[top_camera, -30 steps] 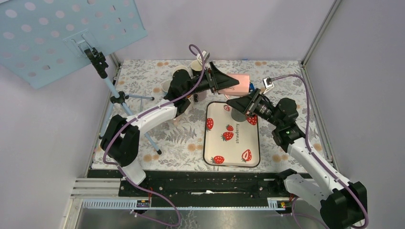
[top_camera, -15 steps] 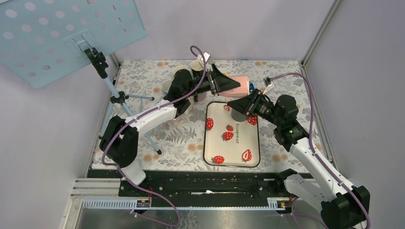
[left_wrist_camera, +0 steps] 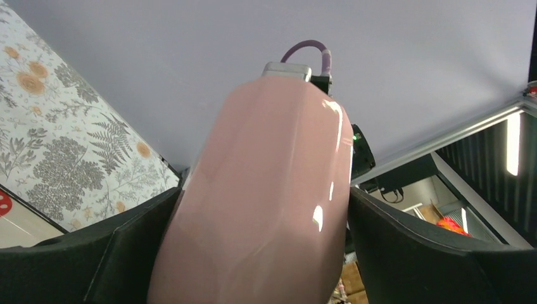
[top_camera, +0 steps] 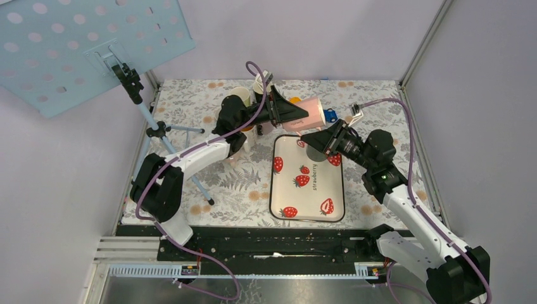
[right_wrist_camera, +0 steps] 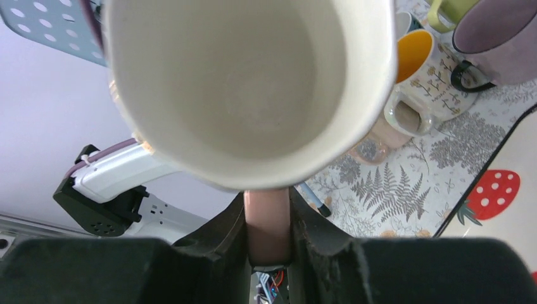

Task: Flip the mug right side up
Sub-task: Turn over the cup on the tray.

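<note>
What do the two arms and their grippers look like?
Both the left arm and right arm have white shells with black joints and bases. A purple cable loops along each. The left gripper and right gripper are black with wedge-shaped fingers.

Two white-and-black robot arms extend from their bases at the near edge and meet toward the far middle. The left arm (top_camera: 190,158) stretches forward and to its own right, its forearm and wrist lying roughly level. The left gripper (top_camera: 296,113) points to the right. Its fingers (left_wrist_camera: 120,253) are spread wide on either side of a pink mug (top_camera: 313,113), and it is unclear whether they touch it. The right arm (top_camera: 411,212) rises from its base, bends at the elbow and angles forward and to its own left. The right gripper (top_camera: 316,137) sits just nearer than the left one, with its fingers (right_wrist_camera: 218,247) closed tightly on the mug's handle (right_wrist_camera: 267,221).
</note>
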